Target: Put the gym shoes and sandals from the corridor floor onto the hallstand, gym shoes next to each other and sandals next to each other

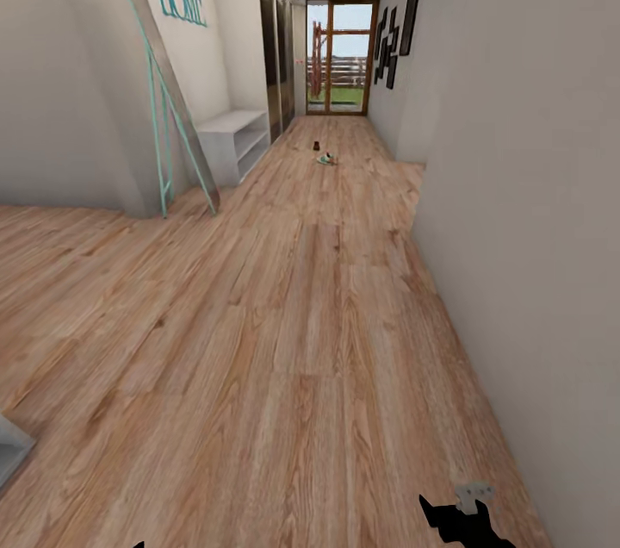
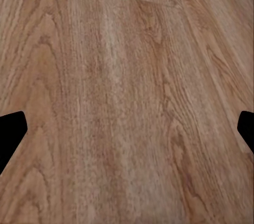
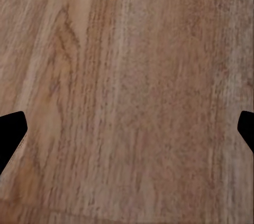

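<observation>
Far down the corridor floor (image 1: 310, 341) lies a gym shoe (image 1: 326, 158), small, off-white with green. Just beyond it sits a small dark brown thing (image 1: 318, 145), perhaps a sandal; it is too small to tell. The other shoes are out of view. My right gripper (image 1: 463, 517) shows at the lower edge of the head view, far from the shoes. In the wrist views my left gripper (image 2: 127, 134) and right gripper (image 3: 127, 134) are both open over bare planks, fingertips wide apart with nothing between them.
A low white bench-cabinet (image 1: 231, 134) with open shelves stands against the left wall, past a leaning teal-framed mirror (image 1: 172, 100). A wall (image 1: 534, 229) runs close along my right. A pale grey corner (image 1: 12, 446) pokes in at lower left. A glass door (image 1: 342, 57) ends the corridor.
</observation>
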### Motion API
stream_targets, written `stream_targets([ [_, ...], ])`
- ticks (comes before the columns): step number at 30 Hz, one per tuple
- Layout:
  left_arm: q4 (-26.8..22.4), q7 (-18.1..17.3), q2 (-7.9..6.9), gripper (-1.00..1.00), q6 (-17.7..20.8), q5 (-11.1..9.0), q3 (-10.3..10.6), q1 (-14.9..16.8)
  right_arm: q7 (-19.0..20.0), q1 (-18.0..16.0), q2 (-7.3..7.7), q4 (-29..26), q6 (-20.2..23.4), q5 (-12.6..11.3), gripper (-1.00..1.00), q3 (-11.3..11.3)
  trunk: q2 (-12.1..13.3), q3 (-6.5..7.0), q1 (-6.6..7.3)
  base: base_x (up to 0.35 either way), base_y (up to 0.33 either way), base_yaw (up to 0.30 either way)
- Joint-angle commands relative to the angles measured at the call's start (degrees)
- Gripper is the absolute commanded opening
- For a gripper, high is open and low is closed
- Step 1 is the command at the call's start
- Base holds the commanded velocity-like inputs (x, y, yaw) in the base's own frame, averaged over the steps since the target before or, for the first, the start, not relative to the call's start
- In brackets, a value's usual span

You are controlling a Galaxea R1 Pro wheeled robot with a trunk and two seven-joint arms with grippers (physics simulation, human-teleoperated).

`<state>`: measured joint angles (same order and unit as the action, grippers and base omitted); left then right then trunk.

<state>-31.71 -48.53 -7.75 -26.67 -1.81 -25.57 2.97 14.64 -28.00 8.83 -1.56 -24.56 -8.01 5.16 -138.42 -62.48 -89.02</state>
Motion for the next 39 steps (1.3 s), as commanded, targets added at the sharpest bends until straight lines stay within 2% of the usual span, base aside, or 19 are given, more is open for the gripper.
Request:
stream_targets([
  [1, 0.1, -0.4, 0.01, 1.0, 0.0, -0.2, -0.2, 0.1, 0.3, 0.0, 0.02, 0.1, -0.2, -0.6, 1.0, 0.5, 0.0, -0.05, -0.02, 0.337, 0.0, -0.001],
  [39, 0.2, -0.4, 0.07, 1.0, 0.0, -0.1, -0.3, 0.0, 0.0, 0.0, -0.13, 0.1, -0.1, -0.7, 1.0, 0.5, 0.0, -0.05, -0.02, 0.337, 0.06, 0.0],
])
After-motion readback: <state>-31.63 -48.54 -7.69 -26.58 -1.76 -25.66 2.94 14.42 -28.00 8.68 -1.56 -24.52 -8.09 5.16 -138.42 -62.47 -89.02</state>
